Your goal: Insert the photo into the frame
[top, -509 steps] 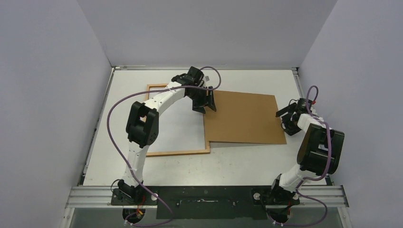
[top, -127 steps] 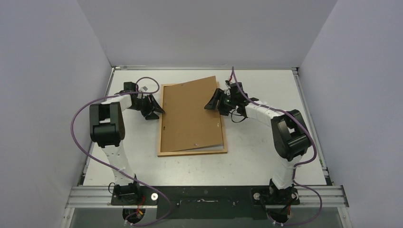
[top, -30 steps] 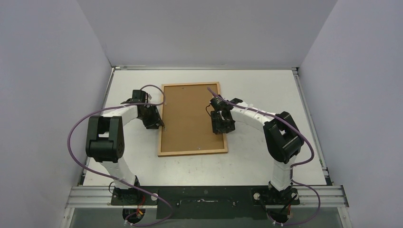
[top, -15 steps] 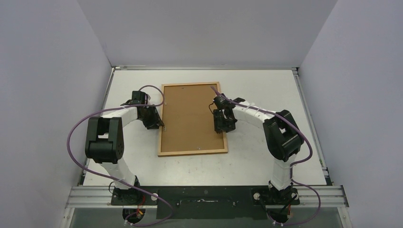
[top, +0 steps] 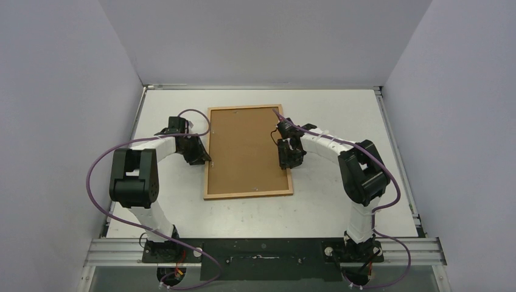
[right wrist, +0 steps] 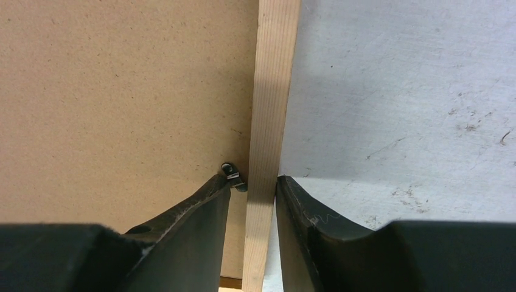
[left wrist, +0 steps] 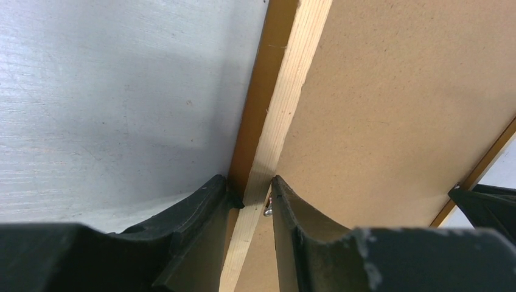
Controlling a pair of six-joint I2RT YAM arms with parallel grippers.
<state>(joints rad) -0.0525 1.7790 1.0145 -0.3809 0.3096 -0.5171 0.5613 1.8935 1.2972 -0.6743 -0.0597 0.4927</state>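
The frame [top: 248,194] lies back-up in the middle of the table, with the brown fibreboard backing panel [top: 243,149] sitting flat inside it. The photo is hidden. My left gripper [top: 204,159] straddles the frame's left rail [left wrist: 286,97]. One finger is against the rail's outer edge, the other against its inner edge beside a small metal tab [left wrist: 268,210]. My right gripper [top: 286,163] straddles the right rail [right wrist: 274,79]. Its outer finger is against the rail and its inner finger [right wrist: 201,207] rests on a metal tab [right wrist: 233,173] on the panel [right wrist: 122,91].
White tabletop [top: 341,201] surrounds the frame. Grey walls close in the left, back and right sides. Purple cables loop from both arms above the table. The arms' bases stand on the black rail [top: 261,249] at the near edge.
My right gripper has slid leftward onto the right rail, and its jaws have narrowed around it. The left gripper has closed a good deal and moved across and down onto the left rail.
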